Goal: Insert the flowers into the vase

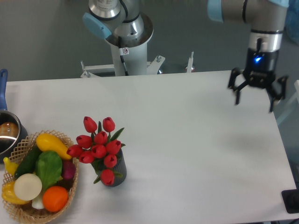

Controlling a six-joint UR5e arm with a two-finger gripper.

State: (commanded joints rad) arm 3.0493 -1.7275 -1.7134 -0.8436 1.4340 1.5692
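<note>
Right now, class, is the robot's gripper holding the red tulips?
No: the gripper hangs open and empty over the table's far right side, while the tulips stand in the dark vase.

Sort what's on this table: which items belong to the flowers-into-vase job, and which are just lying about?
Job items:
- flowers, red tulips standing in the vase
- vase, dark and ribbed
- gripper, open, far off at the right edge

Just lying about:
- basket of toy vegetables and fruit
- pot with a blue handle, at the left edge
</note>
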